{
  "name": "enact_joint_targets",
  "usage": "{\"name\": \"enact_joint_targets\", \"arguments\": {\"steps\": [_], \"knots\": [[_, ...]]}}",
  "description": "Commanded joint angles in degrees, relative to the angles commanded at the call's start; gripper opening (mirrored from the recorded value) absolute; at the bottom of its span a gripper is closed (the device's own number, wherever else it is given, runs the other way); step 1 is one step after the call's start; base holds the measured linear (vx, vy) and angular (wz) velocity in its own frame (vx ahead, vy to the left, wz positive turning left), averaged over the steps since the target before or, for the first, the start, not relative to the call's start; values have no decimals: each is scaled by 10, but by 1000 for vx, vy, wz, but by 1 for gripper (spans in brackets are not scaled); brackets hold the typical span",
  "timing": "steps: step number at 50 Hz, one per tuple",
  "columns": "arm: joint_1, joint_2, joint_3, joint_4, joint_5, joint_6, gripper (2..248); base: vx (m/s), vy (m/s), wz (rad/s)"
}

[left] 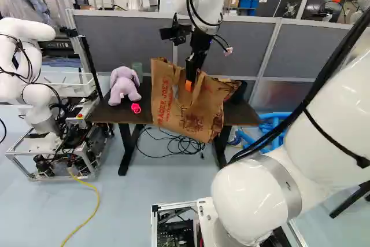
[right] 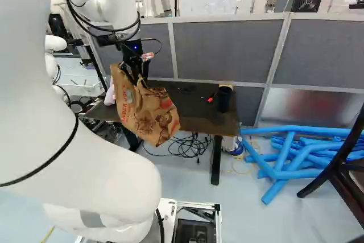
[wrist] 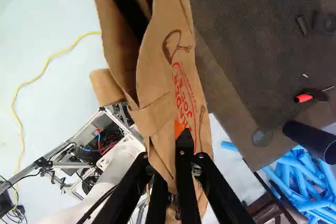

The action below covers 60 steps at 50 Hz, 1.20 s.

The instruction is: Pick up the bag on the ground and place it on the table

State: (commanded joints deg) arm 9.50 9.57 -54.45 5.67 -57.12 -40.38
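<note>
Bag of creased brown paper [left: 199,121] hangs off the floor from a black two-fingered gripper [left: 191,84] at the near edge of a dark table [right: 199,113]; whether its side touches the tabletop cannot be told. The fingers are drawn nearly together, pinching the paper near the bag's top, with an orange pad [wrist: 179,128] visible against it. Bold red lettering runs up one side in the left base view, with more red print on the broader face, and the wrist view shows red capitals beside brown line drawings. Sharing the finely textured tabletop are a lilac plush toy [left: 123,87], a bright pink item [left: 136,108] beside it, a pale green container [left: 137,70] behind, and, toward the other end, a black cylinder [right: 224,99] near a small red-and-black object [right: 211,99]. Black cables [right: 189,145] lie coiled on the pale blue-grey floor [left: 144,183] beneath, and blue tubes [right: 290,166] are heaped to the right in the right base view. Grey partition panels [left: 127,41] line the room behind the table, while another robot [left: 24,56] stands on a wheeled frame at the left of the left base view, near a yellow cord [left: 87,219].
</note>
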Motion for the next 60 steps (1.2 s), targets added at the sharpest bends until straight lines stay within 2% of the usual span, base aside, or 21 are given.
{"name": "enact_joint_targets", "arguments": {"steps": [13,40,60], "knots": [[0,0,0,0,0,0,21,108,3,3],[-5,-29,-26,8,0,0,21,12,0,0],[-28,-47,-43,32,0,0,21,0,0,0]]}}
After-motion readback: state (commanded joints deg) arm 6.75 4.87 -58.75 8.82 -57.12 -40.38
